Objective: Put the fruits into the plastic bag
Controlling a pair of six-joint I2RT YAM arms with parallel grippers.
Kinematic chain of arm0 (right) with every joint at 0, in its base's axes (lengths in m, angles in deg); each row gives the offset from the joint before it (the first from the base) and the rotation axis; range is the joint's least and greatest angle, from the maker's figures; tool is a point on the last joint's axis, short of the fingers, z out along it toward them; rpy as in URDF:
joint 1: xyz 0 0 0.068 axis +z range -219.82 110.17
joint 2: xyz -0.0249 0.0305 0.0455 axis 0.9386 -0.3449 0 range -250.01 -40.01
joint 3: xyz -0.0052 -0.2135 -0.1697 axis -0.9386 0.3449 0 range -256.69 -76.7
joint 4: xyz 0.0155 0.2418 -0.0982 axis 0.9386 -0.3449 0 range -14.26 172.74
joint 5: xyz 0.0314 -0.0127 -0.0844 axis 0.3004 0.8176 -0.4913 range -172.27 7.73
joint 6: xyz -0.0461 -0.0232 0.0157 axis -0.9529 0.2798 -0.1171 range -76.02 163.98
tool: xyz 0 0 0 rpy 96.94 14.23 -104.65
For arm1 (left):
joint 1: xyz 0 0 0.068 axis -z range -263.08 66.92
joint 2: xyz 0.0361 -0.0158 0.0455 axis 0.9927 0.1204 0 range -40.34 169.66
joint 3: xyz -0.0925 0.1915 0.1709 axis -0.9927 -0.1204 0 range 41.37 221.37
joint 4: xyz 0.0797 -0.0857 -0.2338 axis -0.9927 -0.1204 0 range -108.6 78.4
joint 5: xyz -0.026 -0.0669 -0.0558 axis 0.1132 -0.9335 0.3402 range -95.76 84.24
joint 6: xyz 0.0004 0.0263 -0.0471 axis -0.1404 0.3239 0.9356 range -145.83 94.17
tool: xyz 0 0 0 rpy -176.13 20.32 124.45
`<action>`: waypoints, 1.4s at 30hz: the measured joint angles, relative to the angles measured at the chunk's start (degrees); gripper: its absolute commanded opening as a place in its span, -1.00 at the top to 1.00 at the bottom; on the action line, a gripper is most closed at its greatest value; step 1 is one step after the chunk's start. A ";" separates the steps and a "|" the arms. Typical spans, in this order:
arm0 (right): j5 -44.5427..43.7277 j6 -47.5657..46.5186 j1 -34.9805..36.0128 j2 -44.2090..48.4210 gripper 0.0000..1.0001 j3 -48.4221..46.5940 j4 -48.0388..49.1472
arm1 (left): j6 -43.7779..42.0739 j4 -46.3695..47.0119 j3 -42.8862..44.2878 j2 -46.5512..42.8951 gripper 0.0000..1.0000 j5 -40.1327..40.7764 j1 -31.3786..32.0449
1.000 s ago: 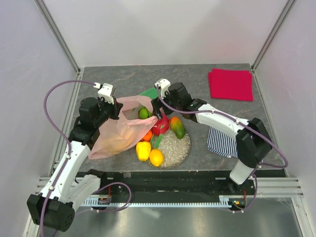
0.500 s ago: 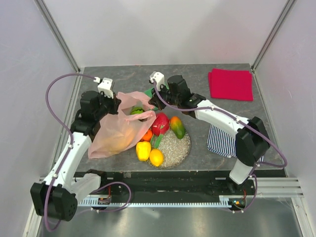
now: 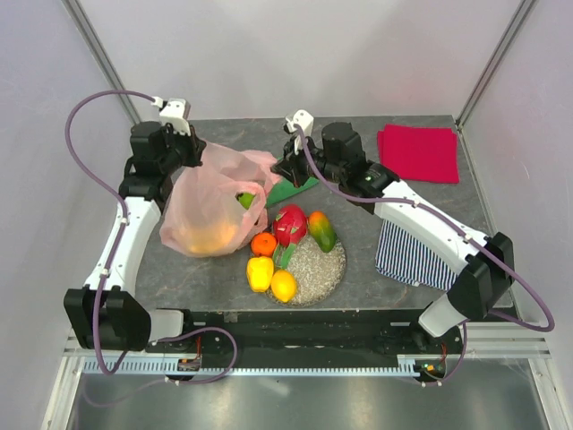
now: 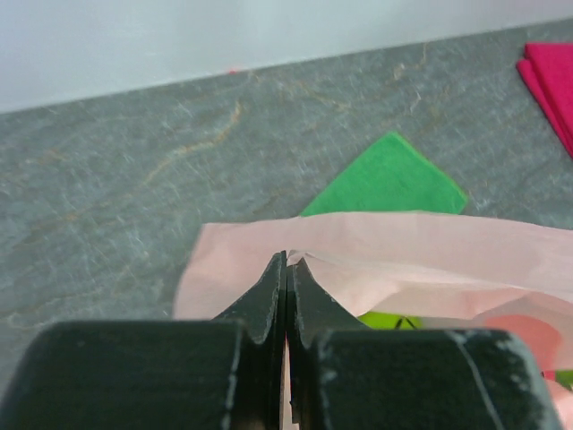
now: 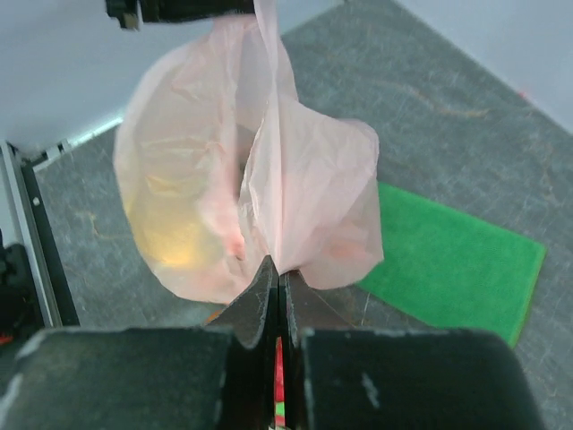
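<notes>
Plate fruits: yellow pepper point(image 3: 260, 273), yellow lemon-like piece point(image 3: 284, 286), orange ball point(image 3: 264, 244), red piece point(image 3: 290, 224) and green-orange mango point(image 3: 321, 230) lie on the round speckled grey plate point(image 3: 327, 264).
Bag: thin pale pink plastic bag point(image 3: 210, 210), left of the plate; a green piece point(image 3: 243, 199) and a yellowish shape point(image 3: 210, 237) show inside.
Left pincer point(image 4: 286, 262): pressed together on the bag rim, beyond-left of the plate.
Right pincer point(image 5: 276, 270): pinching the opposite rim beyond the plate, likely stretching the mouth for loading.
Surroundings: grey stone-look bench point(image 3: 233, 134), white walls point(image 3: 295, 54).

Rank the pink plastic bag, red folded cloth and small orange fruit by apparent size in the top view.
1. pink plastic bag, largest, though held up nearer the camera
2. red folded cloth
3. orange fruit, smallest
</notes>
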State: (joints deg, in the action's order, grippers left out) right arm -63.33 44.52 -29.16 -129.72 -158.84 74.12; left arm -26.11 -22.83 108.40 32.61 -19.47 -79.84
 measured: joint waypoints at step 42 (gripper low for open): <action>-3.52 20.09 1.73 -8.61 1.00 -9.84 5.20 | 29.83 -2.43 -24.68 -27.65 -0.94 1.73 21.84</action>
State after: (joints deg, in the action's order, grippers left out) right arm -66.85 64.60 -27.43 -138.33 -168.68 79.32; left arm 3.73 -25.25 83.72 4.96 -17.75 -58.00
